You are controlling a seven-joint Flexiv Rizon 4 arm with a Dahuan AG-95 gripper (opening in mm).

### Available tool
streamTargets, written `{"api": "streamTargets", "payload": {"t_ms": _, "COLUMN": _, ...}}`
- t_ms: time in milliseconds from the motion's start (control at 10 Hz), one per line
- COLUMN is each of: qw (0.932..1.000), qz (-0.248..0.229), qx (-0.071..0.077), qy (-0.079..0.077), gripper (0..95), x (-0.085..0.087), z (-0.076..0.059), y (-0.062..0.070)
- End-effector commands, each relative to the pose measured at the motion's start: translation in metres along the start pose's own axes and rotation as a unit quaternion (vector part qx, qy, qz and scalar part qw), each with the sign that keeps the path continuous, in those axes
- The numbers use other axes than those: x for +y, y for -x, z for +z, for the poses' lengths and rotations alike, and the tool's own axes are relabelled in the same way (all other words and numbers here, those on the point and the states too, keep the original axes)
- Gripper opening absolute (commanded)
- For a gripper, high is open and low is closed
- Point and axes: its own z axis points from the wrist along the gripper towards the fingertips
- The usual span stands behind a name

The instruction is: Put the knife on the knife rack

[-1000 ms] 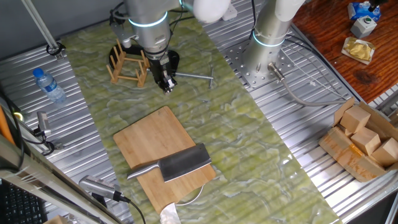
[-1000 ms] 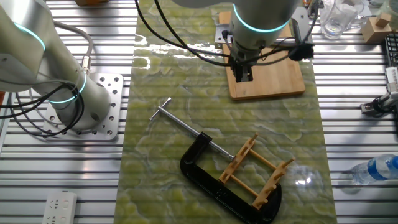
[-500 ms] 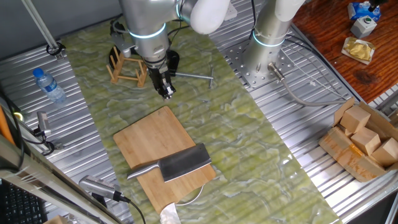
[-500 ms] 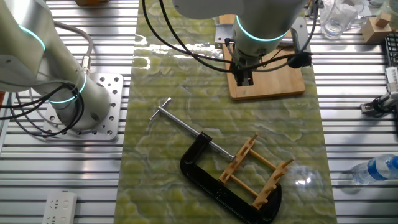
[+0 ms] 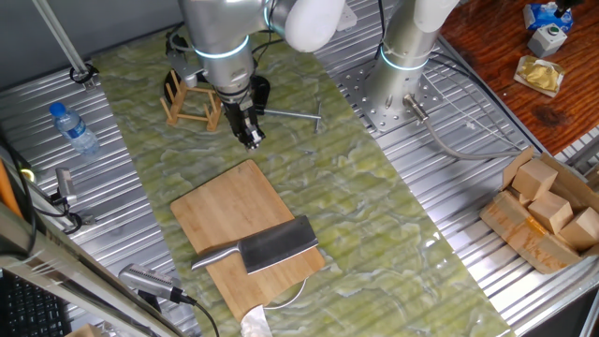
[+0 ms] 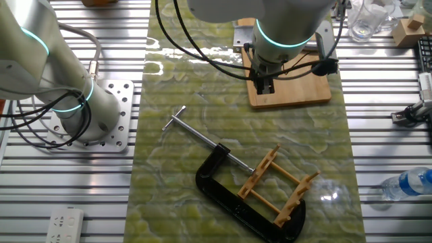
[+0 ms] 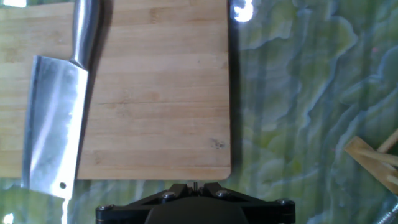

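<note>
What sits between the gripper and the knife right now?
Only bare cutting board and a strip of green mat lie between the gripper and the knife, clearest in one fixed view.

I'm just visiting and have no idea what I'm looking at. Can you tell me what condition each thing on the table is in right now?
knife: lying flat on the board, not held.
cutting board: flat on the green mat.
knife rack: standing upright, no knife in it.
black clamp: lying on the mat around the rack.
tool: holding nothing; closed.
water bottle: standing upright, cap on.
</note>
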Motion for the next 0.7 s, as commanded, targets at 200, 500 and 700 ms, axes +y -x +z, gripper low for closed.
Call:
{"api": "streamTargets", "payload": {"t_ms": 200, "qw": 0.9994, "qz": -0.035, "qx": 0.003, "qy": 0.001, "gripper": 0.0, "x": -0.0008, "z": 0.0015, "y": 0.0008}}
{"api": "streamTargets", "payload": {"t_ms": 500, "qw": 0.9988, "qz": -0.046, "qx": 0.004, "qy": 0.014, "gripper": 0.0, "x": -0.0008, "z": 0.0015, "y": 0.0008}}
{"api": "streamTargets", "payload": {"t_ms": 700, "qw": 0.9978, "qz": -0.051, "qx": 0.004, "qy": 0.041, "gripper": 0.0, "x": -0.0008, "z": 0.0015, "y": 0.0008}}
